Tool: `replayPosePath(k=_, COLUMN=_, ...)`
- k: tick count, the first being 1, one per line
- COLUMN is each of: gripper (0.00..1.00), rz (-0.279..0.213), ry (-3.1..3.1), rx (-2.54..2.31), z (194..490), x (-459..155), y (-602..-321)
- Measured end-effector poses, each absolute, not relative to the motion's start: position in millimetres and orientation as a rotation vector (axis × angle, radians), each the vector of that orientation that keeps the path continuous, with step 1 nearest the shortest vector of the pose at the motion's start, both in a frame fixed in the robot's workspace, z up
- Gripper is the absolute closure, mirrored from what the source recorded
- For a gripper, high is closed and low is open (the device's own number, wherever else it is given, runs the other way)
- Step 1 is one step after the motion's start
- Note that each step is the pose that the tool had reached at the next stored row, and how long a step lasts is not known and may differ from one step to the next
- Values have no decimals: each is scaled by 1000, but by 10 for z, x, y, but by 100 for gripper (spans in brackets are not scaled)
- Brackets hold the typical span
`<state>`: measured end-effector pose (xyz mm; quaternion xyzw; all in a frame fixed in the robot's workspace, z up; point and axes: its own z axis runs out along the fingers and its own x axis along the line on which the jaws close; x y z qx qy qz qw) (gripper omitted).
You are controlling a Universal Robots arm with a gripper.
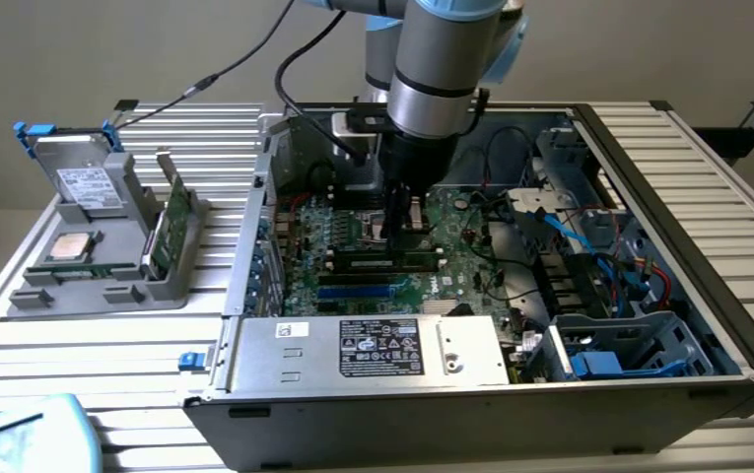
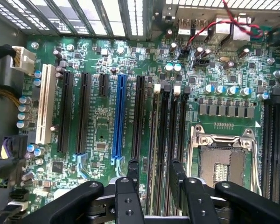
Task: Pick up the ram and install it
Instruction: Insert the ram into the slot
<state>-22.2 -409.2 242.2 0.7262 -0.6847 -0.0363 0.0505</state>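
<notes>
Hovers with gripper (image 2: 155, 163) spread apart, clamping nothing, above ram (image 1: 383, 262) seemingly seated in motherboard (image 2: 102, 140); looks nearly finished.

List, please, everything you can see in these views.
slatted aluminium table: one, silver, under everything
open black metal computer case: one, black, on the table
green motherboard: one, green, inside the case
long thin dark green ram stick: one, dark green, in black slots under the jaws
grey metal power supply: one, grey, case's near edge
grey plastic holder: one, grey, exterior view's left
green circuit card with metal bracket: one, green, upright in the holder
robot arm: one, silver, above the case
gripper: one, black, jaws open over the slots
</notes>
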Motion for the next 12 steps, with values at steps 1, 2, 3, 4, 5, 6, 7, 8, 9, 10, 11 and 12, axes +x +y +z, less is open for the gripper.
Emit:
replayPosePath(k=1, gripper=60, rz=-111, ry=-2085, rx=2211, z=2441, x=-223, y=-4091)
replayPosePath(k=2, gripper=60, rz=-111, ry=-2085, rx=2211, z=2446, x=-223, y=-4091)
replayPosePath(k=3, gripper=60, rz=-111, ry=-2085, rx=2211, z=2446, x=-223, y=-4091)
replayPosePath(k=4, gripper=60, rz=-111, ry=-2085, rx=2211, z=2445, x=-223, y=-4091)
replayPosePath(k=5, gripper=60, rz=-111, ry=-2085, rx=2211, z=2445, x=-223, y=-4091)
replayPosePath(k=6, gripper=60, rz=-111, ry=-2085, rx=2211, z=2446, x=-223, y=-4091)
replayPosePath(k=7, gripper=60, rz=-111, ry=-2085, rx=2211, z=2446, x=-223, y=-4091)
replayPosePath(k=8, gripper=62, rz=-111, ry=-2085, rx=2211, z=2446, x=-223, y=-4091)
replayPosePath(k=9, gripper=68, rz=-111, ry=-2085, rx=2211, z=2446, x=-223, y=-4091)
replayPosePath(k=10, gripper=68, rz=-111, ry=-2085, rx=2211, z=2446, x=-223, y=-4091)
replayPosePath(k=11, gripper=75, rz=-111, ry=-2085, rx=2211, z=2446, x=-223, y=-4091)
replayPosePath(k=12, gripper=81, rz=-111, ry=-2085, rx=2211, z=2446, x=-223, y=-4091)
